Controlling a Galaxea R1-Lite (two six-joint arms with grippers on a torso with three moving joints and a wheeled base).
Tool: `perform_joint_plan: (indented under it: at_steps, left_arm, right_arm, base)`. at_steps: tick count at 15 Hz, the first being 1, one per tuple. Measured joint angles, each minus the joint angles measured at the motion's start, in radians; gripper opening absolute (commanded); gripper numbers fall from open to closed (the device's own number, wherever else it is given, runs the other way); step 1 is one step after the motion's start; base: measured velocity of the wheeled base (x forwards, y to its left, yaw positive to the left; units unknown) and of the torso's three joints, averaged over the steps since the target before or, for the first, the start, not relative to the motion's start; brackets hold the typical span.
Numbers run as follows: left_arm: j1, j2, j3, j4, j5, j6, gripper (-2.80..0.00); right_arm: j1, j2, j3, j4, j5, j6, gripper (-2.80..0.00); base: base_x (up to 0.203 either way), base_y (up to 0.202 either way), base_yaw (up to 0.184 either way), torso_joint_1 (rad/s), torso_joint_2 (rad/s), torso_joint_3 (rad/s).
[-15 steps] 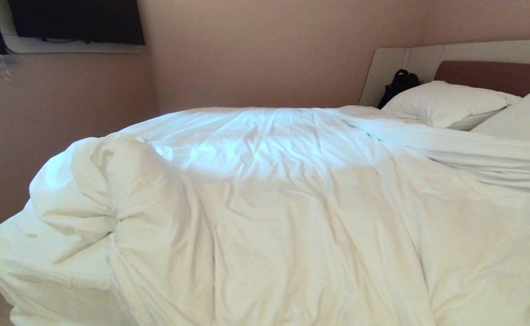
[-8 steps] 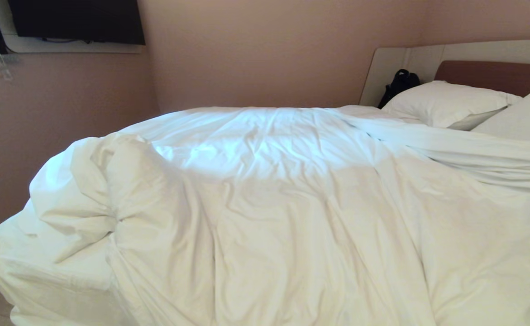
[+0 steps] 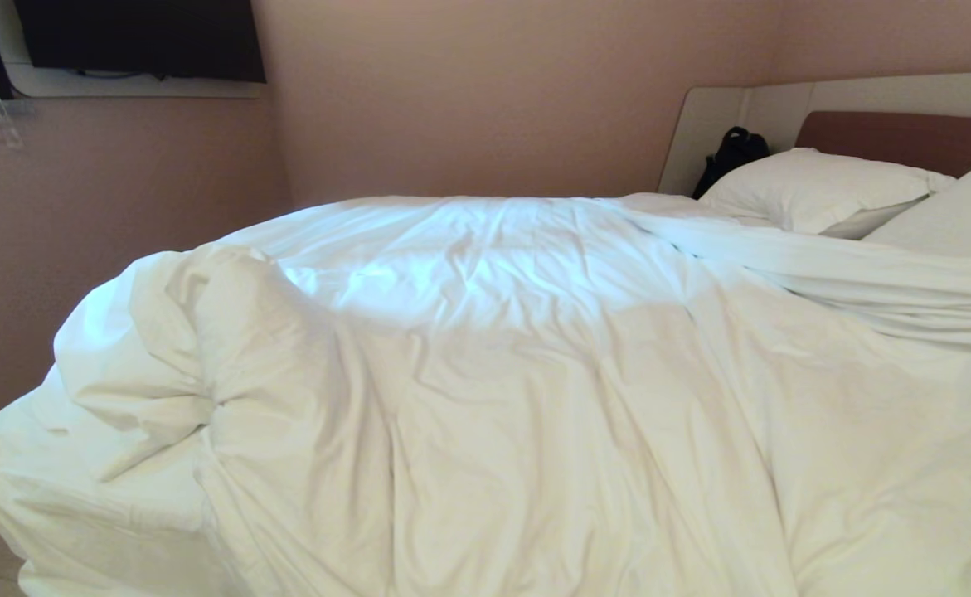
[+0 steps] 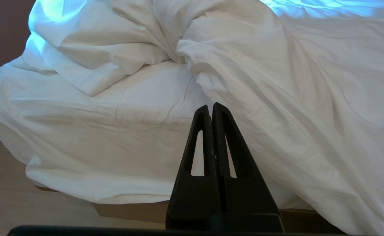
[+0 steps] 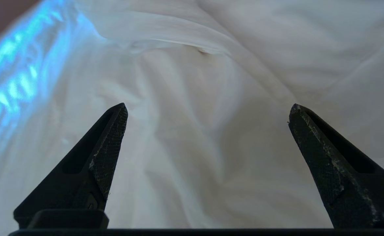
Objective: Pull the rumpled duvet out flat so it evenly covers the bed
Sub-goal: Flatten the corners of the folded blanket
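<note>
The white duvet point(image 3: 535, 381) lies rumpled over most of the bed, bunched into a thick fold point(image 3: 203, 332) near the foot corner on the left. There the bare mattress sheet point(image 3: 95, 497) of the bed shows. Neither arm appears in the head view. My left gripper point(image 4: 211, 106) is shut and empty, hanging off the bed's side below the bunched fold point(image 4: 119, 49), with the sheet point(image 4: 113, 131) behind it. My right gripper point(image 5: 208, 109) is open wide just above creased duvet cloth point(image 5: 195, 137), nothing between its fingers.
Two white pillows point(image 3: 817, 186) lie at the brown headboard point(image 3: 891, 137) at the right, a black bag point(image 3: 730, 153) beside them. Pink walls close in behind the bed. The tan bed base point(image 4: 129, 211) and pale floor point(image 4: 14, 203) show beneath the sheet.
</note>
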Motion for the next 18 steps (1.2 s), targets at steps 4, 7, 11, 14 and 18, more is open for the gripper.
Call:
perform_joint_plan:
  at_steps: [4, 7, 11, 14, 18]
  left_arm:
    - [0.0, 0.0, 0.0, 0.0, 0.0, 0.0, -2.8]
    - [0.0, 0.0, 0.0, 0.0, 0.0, 0.0, -2.8]
    - [0.0, 0.0, 0.0, 0.0, 0.0, 0.0, -2.8]
    - [0.0, 0.0, 0.0, 0.0, 0.0, -0.001, -2.8]
    - [0.0, 0.0, 0.0, 0.0, 0.0, 0.0, -2.8]
  right_arm:
    - [0.0, 0.019, 0.0, 0.0, -0.089, -0.118, 0.0]
    - [0.001, 0.052, 0.0, -0.016, -0.128, -0.208, 0.0]
    - [0.003, 0.105, 0.0, -0.072, -0.131, -0.284, 0.0]
    - [0.011, 0.142, -0.001, -0.089, -0.122, -0.308, 0.0]
    - [0.011, 0.181, 0.0, -0.088, -0.101, -0.313, 0.0]
  base:
    - [0.0, 0.0, 0.0, 0.0, 0.0, 0.0]
    - [0.0, 0.0, 0.0, 0.0, 0.0, 0.0]
    - [0.0, 0.0, 0.0, 0.0, 0.0, 0.0]
    - [0.0, 0.0, 0.0, 0.0, 0.0, 0.0]
    - [0.0, 0.0, 0.0, 0.0, 0.0, 0.0]
